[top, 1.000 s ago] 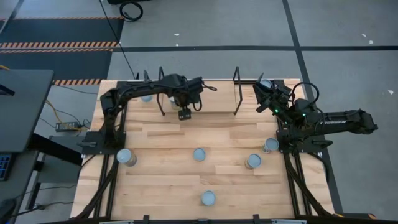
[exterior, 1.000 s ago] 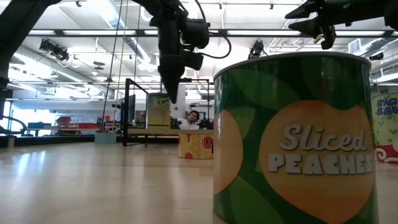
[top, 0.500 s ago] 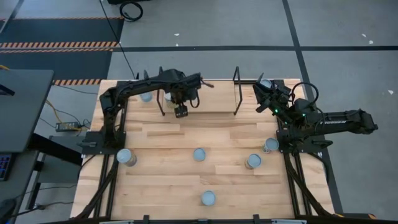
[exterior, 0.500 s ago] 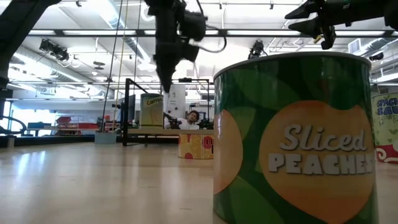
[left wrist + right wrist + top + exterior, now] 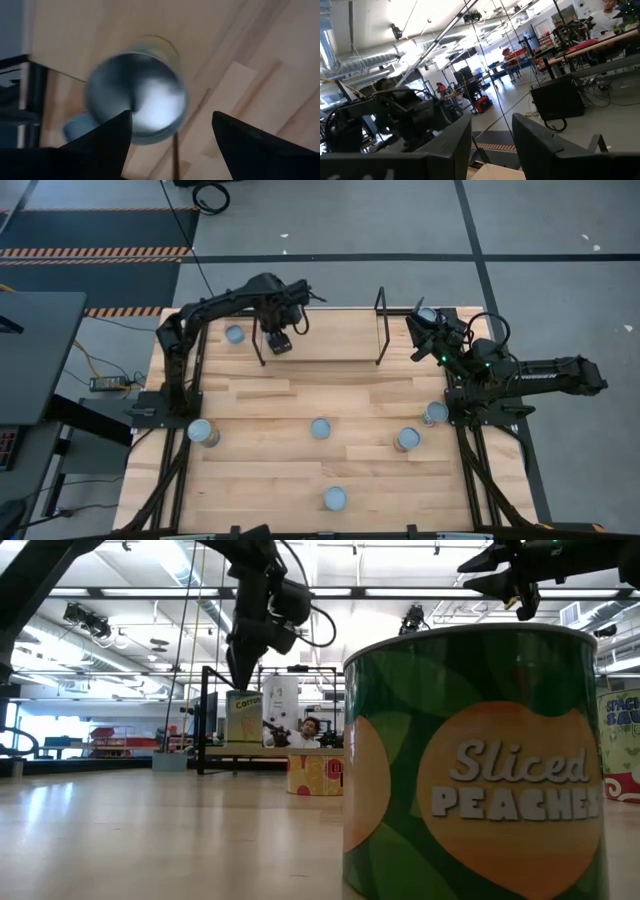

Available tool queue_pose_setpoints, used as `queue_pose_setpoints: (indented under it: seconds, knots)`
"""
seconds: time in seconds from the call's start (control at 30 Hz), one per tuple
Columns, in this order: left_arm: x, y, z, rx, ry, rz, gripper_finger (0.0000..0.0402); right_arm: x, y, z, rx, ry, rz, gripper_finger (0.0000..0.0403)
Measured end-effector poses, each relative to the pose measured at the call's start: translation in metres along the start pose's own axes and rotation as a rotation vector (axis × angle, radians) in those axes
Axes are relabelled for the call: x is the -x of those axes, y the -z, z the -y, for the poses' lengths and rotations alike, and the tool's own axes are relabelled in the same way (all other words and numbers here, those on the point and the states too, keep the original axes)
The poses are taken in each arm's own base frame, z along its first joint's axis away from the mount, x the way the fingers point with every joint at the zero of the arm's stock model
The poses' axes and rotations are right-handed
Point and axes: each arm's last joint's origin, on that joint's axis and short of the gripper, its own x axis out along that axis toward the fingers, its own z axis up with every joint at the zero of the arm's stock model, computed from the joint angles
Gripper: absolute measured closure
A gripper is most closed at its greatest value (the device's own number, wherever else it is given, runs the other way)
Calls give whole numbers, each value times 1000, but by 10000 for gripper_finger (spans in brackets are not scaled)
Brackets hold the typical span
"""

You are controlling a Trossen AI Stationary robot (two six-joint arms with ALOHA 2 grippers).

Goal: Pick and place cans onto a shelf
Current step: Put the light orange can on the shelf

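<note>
The shelf (image 5: pixel 379 330) stands at the back of the table, a black wire frame. My left gripper (image 5: pixel 277 341) hangs open over its left end, above a silver-topped can (image 5: pixel 136 97) that shows between and below the left gripper's fingertips (image 5: pixel 171 115). In the low view that gripper (image 5: pixel 240 662) reaches down to the top of a carrots can (image 5: pixel 243 718), beside a white can (image 5: pixel 281 705). Another can (image 5: pixel 234 333) stands left of the shelf. My right gripper (image 5: pixel 421 340) waits open at the back right beside a can (image 5: pixel 427 313), with nothing between its fingers (image 5: pixel 540 145).
Loose cans stand on the table: one at the left (image 5: pixel 203 432), one in the middle (image 5: pixel 320 428), two at the right (image 5: pixel 408 440) (image 5: pixel 435 413), one near the front (image 5: pixel 335 498). A sliced peaches can (image 5: pixel 470 760) fills the low view. People show in the room behind.
My left gripper has moved left and towards the back, from in front of the shelf to above the can at its left end. The right arm has stayed still.
</note>
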Motion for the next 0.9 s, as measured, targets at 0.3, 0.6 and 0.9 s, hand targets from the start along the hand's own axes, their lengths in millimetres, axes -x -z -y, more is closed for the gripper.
queue_pose_setpoints:
  seconds: [0.3, 0.6, 0.9]
  knots:
    - [-1, -2, 15, -55, 5, 5, 122, -1, -1, 2, 4, 15, 8, 254]
    - [2, -3, 17, -72, 6, 10, 122, -2, -1, 3, -1, 22, 11, 254]
    - [32, -6, 13, -63, -43, 96, 122, -2, -1, 3, -1, 22, 11, 254]
